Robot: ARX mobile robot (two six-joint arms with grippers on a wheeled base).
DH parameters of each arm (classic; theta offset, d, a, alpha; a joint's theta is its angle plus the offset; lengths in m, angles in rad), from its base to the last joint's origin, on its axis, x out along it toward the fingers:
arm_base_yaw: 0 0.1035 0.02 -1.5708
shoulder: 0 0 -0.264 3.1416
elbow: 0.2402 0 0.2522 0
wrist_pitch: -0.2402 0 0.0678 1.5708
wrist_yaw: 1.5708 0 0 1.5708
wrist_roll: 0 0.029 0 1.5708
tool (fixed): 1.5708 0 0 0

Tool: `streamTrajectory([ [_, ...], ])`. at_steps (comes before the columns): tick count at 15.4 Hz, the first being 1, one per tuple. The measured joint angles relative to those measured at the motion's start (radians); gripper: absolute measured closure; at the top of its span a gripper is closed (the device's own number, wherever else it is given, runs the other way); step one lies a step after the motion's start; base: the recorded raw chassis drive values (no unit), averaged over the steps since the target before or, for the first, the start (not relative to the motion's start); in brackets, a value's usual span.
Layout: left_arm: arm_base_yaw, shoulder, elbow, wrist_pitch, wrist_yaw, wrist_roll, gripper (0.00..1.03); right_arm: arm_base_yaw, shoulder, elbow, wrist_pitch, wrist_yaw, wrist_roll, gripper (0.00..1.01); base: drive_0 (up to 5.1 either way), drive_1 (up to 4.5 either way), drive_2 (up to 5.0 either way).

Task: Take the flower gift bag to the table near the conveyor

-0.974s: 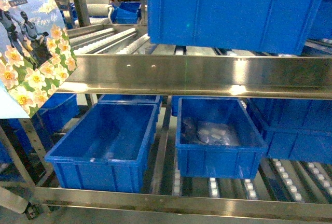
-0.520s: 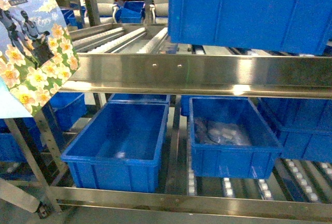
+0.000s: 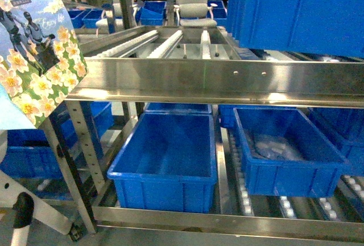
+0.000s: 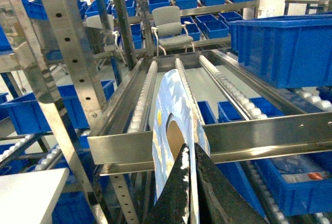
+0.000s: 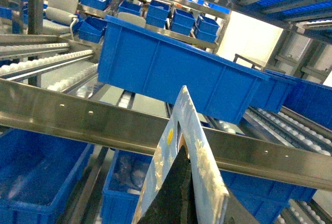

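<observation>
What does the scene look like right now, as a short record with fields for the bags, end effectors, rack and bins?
left end effector: shut on flower gift bag, bag in the air
right end effector: shut on second bag
conveyor: steel roller rack straight ahead
top bin: on upper lane, right
empty bin: lower lane
lower right bin: holds pale packets
table: white corner in left wrist view, no bag on the visible part

Shiny steel conveyor [image 3: 216, 81], glossy blue plastic bins [image 3: 168, 155].
</observation>
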Motion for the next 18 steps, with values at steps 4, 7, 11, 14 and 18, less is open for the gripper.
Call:
streamTrajectory([
  [4, 0.000, 0.000, 0.000, -0.002, 0.000, 0.000, 1.01, 0.000, 0.000, 0.000, -0.002, 0.000, 0.000, 0.99, -5.0, 2.50, 2.5],
  [7, 0.000, 0.000, 0.000, -0.001, 0.000, 0.000, 1.01, 0.000, 0.000, 0.000, 0.000, 0.000, 0.000, 0.99, -4.9, 2.51, 2.5],
  [11, 0.000, 0.000, 0.000, -0.001, 0.000, 0.000, 1.01, 0.000, 0.000, 0.000, -0.001, 0.000, 0.000, 0.99, -4.9, 2.51, 2.5],
  [14, 0.000, 0.000, 0.000, 0.002, 0.000, 0.000, 1.01, 0.000, 0.000, 0.000, 0.002, 0.000, 0.000, 0.99, -4.9, 2.51, 2.5],
  [18, 0.001, 0.000, 0.000, 0.000, -0.002, 0.000, 1.01, 0.000, 0.000, 0.000, 0.000, 0.000, 0.000, 0.99, -4.9, 2.54, 2.5],
])
